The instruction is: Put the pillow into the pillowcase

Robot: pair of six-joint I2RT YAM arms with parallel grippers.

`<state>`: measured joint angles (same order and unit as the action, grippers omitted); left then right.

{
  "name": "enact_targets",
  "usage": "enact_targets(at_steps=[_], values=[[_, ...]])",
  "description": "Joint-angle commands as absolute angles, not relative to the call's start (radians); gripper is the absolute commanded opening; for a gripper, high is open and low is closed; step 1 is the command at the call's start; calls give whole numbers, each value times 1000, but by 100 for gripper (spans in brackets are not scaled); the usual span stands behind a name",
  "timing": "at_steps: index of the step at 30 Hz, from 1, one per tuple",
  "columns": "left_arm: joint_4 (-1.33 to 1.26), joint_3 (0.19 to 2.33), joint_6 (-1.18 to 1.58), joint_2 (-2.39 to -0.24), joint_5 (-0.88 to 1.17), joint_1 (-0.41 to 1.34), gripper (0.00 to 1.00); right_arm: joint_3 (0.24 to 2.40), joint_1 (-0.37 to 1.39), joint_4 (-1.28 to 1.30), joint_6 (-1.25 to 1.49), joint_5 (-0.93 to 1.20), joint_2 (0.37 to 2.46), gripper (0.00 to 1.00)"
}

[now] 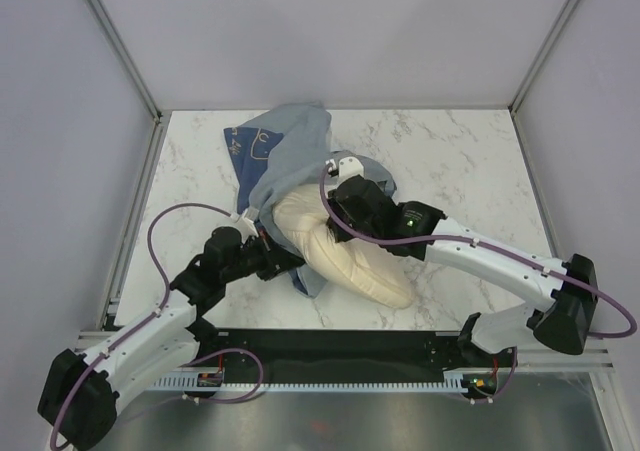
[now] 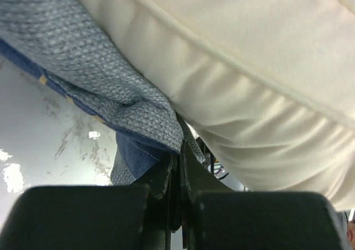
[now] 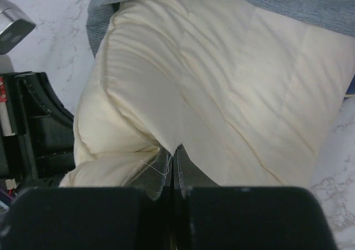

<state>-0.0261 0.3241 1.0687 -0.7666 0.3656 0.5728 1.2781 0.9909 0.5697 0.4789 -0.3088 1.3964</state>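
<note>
The cream pillow [image 1: 345, 253] lies at the table's middle, its far end tucked under the blue pillowcase [image 1: 285, 146]. My left gripper [image 1: 272, 254] is at the pillow's left side, shut on the pillowcase's lower edge [image 2: 150, 125], with the pillow [image 2: 249, 67] bulging just above it. My right gripper [image 1: 338, 203] is over the pillow's top, shut on a pinch of the pillow's fabric [image 3: 183, 95]. The pillowcase's grey-blue cloth [image 3: 288, 0] covers the pillow's far end in the right wrist view.
The marble table [image 1: 450, 161] is ringed by grey walls and a metal frame. A black rail [image 1: 340, 356] runs along the near edge between the arm bases. The left arm's black body [image 3: 39, 128] shows beside the pillow.
</note>
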Motion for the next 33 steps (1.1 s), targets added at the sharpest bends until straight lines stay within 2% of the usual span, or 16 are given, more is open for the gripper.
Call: enact_targets(at_steps=[1, 2, 5, 7, 8, 11, 14, 19, 24, 28, 31, 32, 33], values=[[31, 351, 1035, -753, 457, 552, 2, 1185, 971, 467, 400, -263, 1342, 2], [11, 344, 1032, -774, 460, 537, 2, 1171, 973, 447, 394, -153, 1304, 10], [-113, 302, 1054, -848, 561, 430, 2, 1155, 974, 423, 385, -78, 1255, 28], [-138, 313, 1045, -885, 644, 341, 2, 1169, 973, 446, 379, -124, 1233, 35], [-138, 324, 1029, -903, 659, 313, 2, 1175, 970, 457, 379, -144, 1226, 45], [-129, 379, 1000, -962, 712, 203, 2, 1218, 933, 526, 391, -230, 1209, 60], [-124, 455, 970, -1049, 782, 88, 2, 1241, 852, 600, 419, -347, 1203, 65], [-88, 517, 916, -1118, 796, 28, 2, 1155, 594, 565, 410, -203, 1189, 66], [-40, 520, 871, -1103, 747, 28, 2, 1098, 531, 552, 388, -199, 1233, 72], [52, 532, 812, -1080, 680, 26, 3, 1005, 460, 457, 432, -152, 1276, 72], [129, 563, 744, -1051, 609, 26, 20, 924, 362, 339, 483, -68, 1290, 70], [179, 575, 730, -1020, 568, 26, 39, 919, 327, 309, 492, -45, 1302, 70], [205, 583, 717, -996, 539, 26, 48, 911, 315, 295, 508, -37, 1314, 70]])
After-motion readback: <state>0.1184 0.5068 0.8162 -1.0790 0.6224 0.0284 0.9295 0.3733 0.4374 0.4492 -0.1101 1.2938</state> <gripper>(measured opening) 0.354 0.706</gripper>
